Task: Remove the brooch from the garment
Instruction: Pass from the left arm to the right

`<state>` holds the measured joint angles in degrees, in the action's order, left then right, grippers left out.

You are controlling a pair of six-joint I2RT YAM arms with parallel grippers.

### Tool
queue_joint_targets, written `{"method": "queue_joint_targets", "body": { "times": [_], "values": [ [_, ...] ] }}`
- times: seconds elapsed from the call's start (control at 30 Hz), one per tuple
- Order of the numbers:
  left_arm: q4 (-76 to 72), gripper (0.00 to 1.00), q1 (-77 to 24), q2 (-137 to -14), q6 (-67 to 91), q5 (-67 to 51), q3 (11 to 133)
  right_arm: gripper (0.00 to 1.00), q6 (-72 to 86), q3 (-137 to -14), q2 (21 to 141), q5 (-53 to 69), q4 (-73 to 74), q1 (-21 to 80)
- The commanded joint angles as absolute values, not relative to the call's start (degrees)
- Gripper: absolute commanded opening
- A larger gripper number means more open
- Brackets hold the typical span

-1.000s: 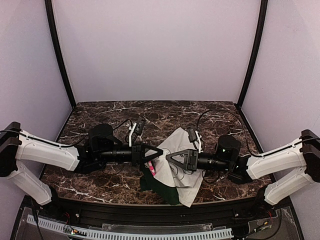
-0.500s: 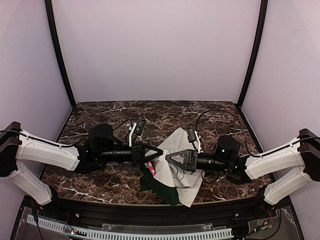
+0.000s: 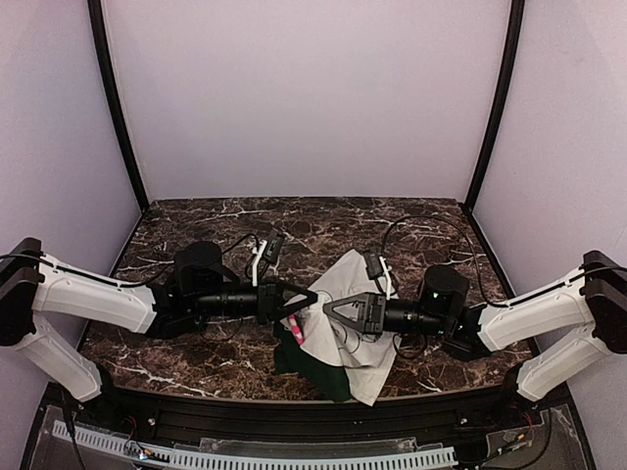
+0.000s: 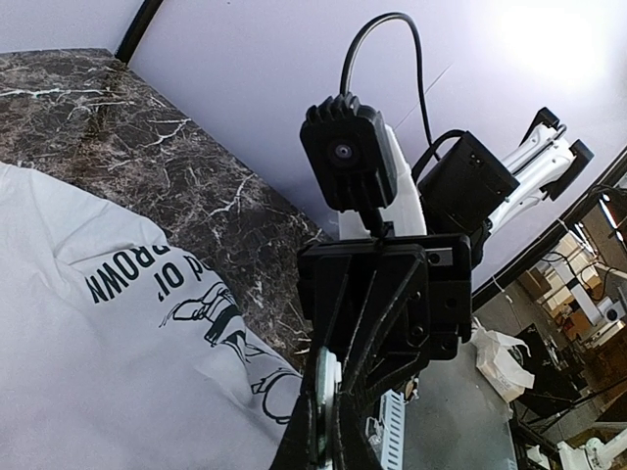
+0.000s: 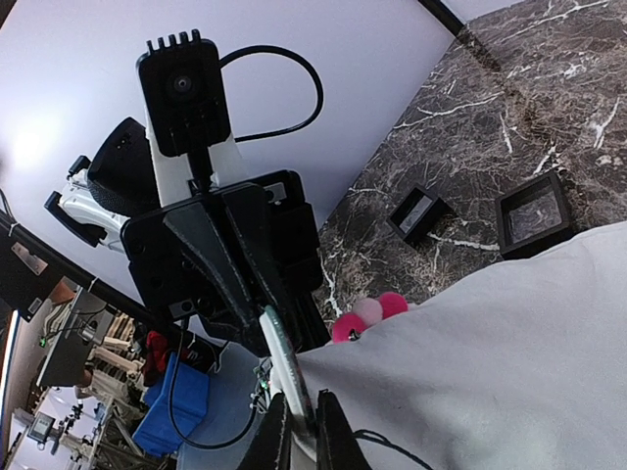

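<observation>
The garment [image 3: 345, 274] was seen bunched at the middle of the table [image 3: 196, 220], toward its near edge, between the two arms. The left gripper [image 3: 313, 300] was pressed together on a fold of the cloth. The right gripper [image 3: 327, 306], facing it, was likewise pinched on the fabric. The brooch [image 5: 367, 314] was pinned at the garment's left edge, just beside the left fingertips.

Recorded garment [image 3: 345, 276] as white with black cartoon print and lettering, trimmed dark green; brooch [image 5: 367, 315] as pink and white; desk [image 3: 196, 220] as dark brown marble, veined white; square frames [image 5: 534, 213] as black.
</observation>
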<state>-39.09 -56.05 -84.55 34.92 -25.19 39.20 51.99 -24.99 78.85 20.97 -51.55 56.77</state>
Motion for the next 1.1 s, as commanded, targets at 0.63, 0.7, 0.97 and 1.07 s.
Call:
{"method": "queue_joint_targets", "body": {
  "times": [0.63,0.7,0.97,1.07],
  "values": [
    [-33.5,0.01,-56.7,-83.9,30.7,-31.2,42.3,0.0,51.9,-31.1,80.6,17.7,-42.3,57.1],
    [-31.8,0.01,-56.7,-83.5,30.1,-31.2,42.3,0.0,50.2,-31.4,80.1,18.8,-41.6,57.1],
    [-26.8,0.33,-56.2,-80.5,28.6,-29.7,41.0,0.0,41.6,-35.7,77.1,26.0,-27.2,56.2],
    [-25.5,0.5,-56.0,-79.5,28.5,-29.5,40.4,0.0,38.7,-37.4,76.4,29.7,-22.0,55.1]
  ]
}}
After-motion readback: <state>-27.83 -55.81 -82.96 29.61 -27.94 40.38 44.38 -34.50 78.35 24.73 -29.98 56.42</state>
